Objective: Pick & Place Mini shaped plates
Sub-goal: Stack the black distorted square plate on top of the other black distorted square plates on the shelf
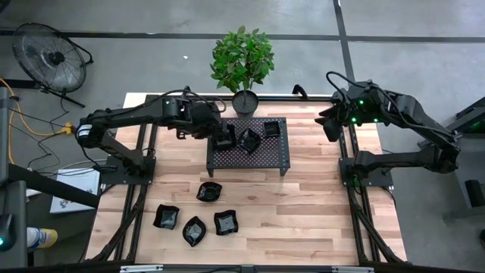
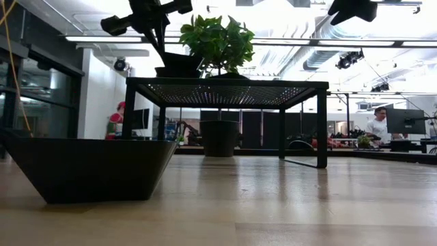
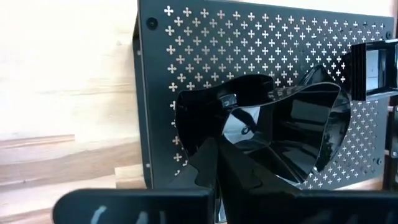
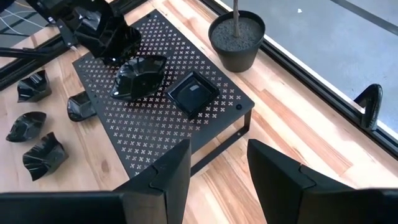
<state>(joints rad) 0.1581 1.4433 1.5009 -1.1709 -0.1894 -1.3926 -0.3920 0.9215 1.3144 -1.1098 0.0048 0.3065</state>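
Two grippers are mine to watch, and only the left gripper is at work: I see it over the near-left part of the perforated rack, its fingers pinched tight on the rim of a glossy wavy-edged plate, which hangs just above the cross-punched rack top in my left wrist view. From the low camera that plate appears at the rack's top surface, though I cannot tell whether it touches. Beside it on the rack sit two more mini plates, a leaf-like one near the middle and a square one toward the far-right corner. Four more black dishes lie on the wooden table in front of the rack: one nearest it, and three in a loose row closer to the table's front edge. A potted plant stands just behind the rack. My right gripper waits well off to the right, above the table's far-right corner, its jaws parted and holding nothing.
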